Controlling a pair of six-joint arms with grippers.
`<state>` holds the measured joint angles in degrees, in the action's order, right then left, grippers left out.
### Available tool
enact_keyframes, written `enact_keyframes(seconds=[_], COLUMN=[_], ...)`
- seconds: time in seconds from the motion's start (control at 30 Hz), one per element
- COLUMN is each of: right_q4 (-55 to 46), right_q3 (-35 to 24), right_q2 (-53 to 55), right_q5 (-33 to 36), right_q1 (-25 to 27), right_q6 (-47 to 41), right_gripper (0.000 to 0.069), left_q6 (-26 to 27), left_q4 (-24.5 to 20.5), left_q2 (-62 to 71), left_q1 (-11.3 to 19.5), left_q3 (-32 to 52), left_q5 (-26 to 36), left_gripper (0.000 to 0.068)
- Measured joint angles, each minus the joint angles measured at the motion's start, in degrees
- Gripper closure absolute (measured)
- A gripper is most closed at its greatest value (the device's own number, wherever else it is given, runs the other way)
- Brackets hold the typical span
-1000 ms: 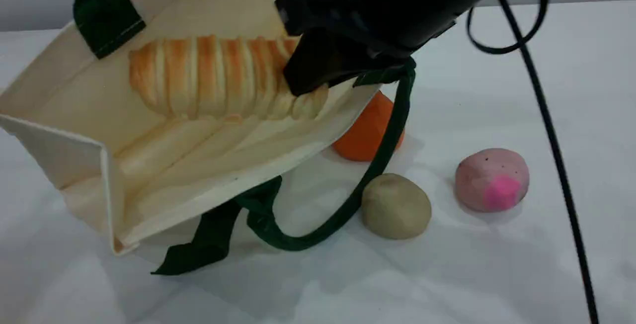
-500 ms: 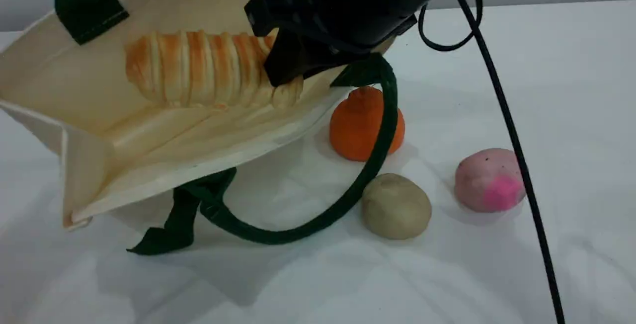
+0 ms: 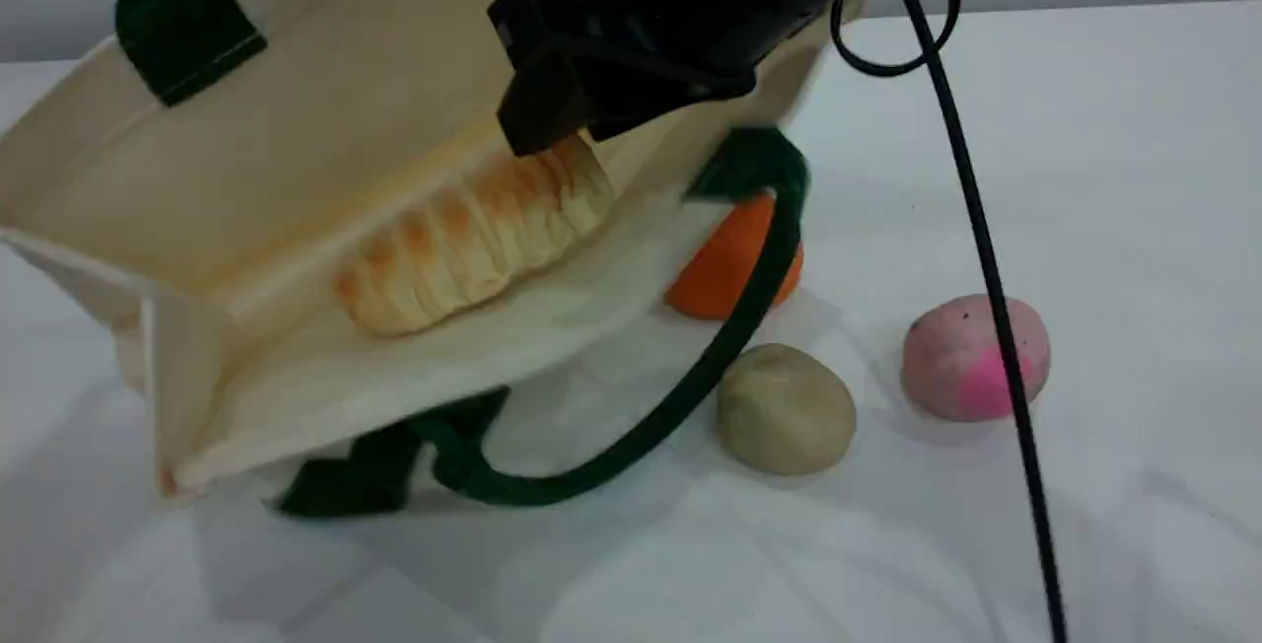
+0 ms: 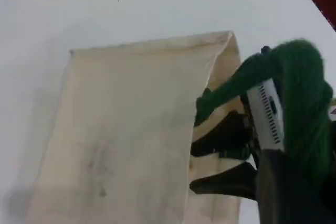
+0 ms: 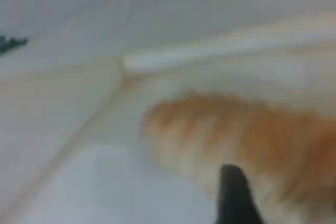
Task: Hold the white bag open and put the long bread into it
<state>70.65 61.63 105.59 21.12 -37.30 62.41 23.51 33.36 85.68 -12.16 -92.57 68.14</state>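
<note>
The white bag (image 3: 296, 120) lies tilted on the table with its mouth facing the scene camera and held wide. One dark green handle (image 3: 177, 32) runs up out of the scene view. In the left wrist view my left gripper (image 4: 270, 114) is shut on that green handle (image 4: 294, 82), above the bag's outer cloth (image 4: 131, 129). The long bread (image 3: 473, 244) lies slanted inside the bag, its left end low in the fold. My right gripper (image 3: 552, 125) hovers open just over the bread's upper right end. The right wrist view shows one dark fingertip (image 5: 233, 195) over the blurred bread (image 5: 252, 135).
The bag's second green handle (image 3: 641, 436) loops over the table in front. An orange fruit (image 3: 725, 263) sits half behind it, a beige lump (image 3: 784, 408) and a pink ball (image 3: 971, 357) to the right. A black cable (image 3: 986, 258) hangs from the right arm.
The bread was level in the right gripper's grip; now it has dropped and tipped left end down onto the bag's inner wall. The right gripper opened. The bag shifted slightly.
</note>
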Motion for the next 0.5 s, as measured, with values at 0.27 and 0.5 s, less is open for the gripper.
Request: enact_keyframes(seconds=[0.27, 0.5], right_q4=[-0.96, -3.37], right_q3=[0.00, -0.10], right_q2=[-2.40, -9.23], right_q5=[5.10, 6.10], right_q1=[0.17, 0.49], right_q6=[-0.22, -0.44], right_gripper=[0.0176, 0.0189], left_q6=[0.05, 0.16], left_q4=[-0.77, -3.71], left_q2=[0.00, 0.00], left_q1=[0.00, 0.00], left_q3=[0.00, 0.00], left_q5=[-0.05, -0.64], left_gripper=[0.0594, 0.0594])
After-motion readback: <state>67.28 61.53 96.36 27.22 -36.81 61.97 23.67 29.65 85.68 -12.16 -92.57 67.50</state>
